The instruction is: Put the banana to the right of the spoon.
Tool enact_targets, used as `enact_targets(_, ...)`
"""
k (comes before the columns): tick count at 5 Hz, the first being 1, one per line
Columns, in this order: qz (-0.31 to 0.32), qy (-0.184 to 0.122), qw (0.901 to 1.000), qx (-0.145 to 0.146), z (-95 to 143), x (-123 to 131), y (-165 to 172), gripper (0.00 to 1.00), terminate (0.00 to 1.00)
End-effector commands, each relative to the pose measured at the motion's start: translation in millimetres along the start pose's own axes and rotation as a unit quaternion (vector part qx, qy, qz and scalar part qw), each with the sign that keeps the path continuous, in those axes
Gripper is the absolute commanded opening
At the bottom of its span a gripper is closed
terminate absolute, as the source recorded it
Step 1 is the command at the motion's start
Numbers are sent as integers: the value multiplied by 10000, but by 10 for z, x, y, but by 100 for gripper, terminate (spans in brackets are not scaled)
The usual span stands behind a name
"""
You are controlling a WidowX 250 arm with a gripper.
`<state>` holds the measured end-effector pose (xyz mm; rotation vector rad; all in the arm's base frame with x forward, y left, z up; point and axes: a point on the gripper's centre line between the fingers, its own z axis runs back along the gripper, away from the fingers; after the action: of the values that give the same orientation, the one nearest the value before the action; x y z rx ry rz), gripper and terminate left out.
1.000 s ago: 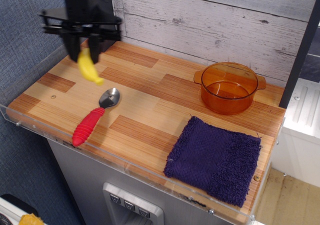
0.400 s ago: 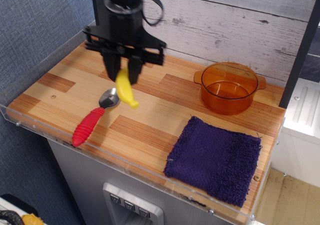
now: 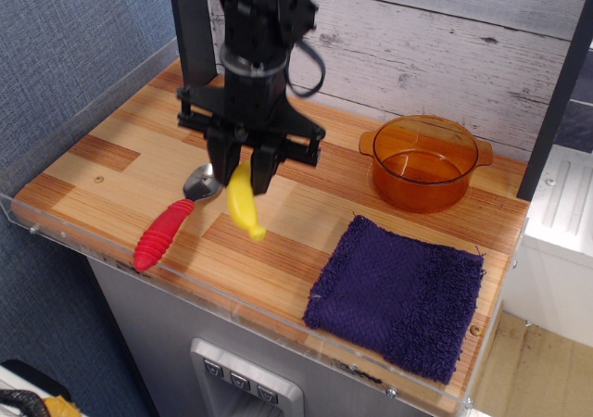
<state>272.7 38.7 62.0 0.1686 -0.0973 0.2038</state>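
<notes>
My black gripper (image 3: 243, 172) is shut on the top end of the bright yellow banana (image 3: 245, 206), which hangs tilted with its lower tip close above the wooden counter. The spoon (image 3: 170, 222) lies on the counter just left of the banana, its red ribbed handle pointing to the front left. Its silver bowl (image 3: 200, 185) is partly hidden behind my gripper's left finger. I cannot tell whether the banana's tip touches the wood.
An orange transparent pot (image 3: 423, 162) stands at the back right. A dark purple cloth (image 3: 398, 294) lies at the front right. A clear plastic rim (image 3: 111, 259) runs along the counter's front and left edges. A grey plank wall stands behind.
My gripper has carried the banana from the back left, over the spoon, to its right side, and has come down closer to the counter.
</notes>
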Motion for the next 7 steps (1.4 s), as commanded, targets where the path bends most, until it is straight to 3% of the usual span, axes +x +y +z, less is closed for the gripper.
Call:
enact_targets(1,-158,-284,9995,23,-184,-93,54,0,0)
enact_targets(4,-318,-215,9988,-311,-388,-73,14,0,0)
enact_targets(5,-352,-172,9985,-381,-382,-72,27,100,0)
enact_targets(7,-357,-164,9986,-366,-223,-50,78,100,0)
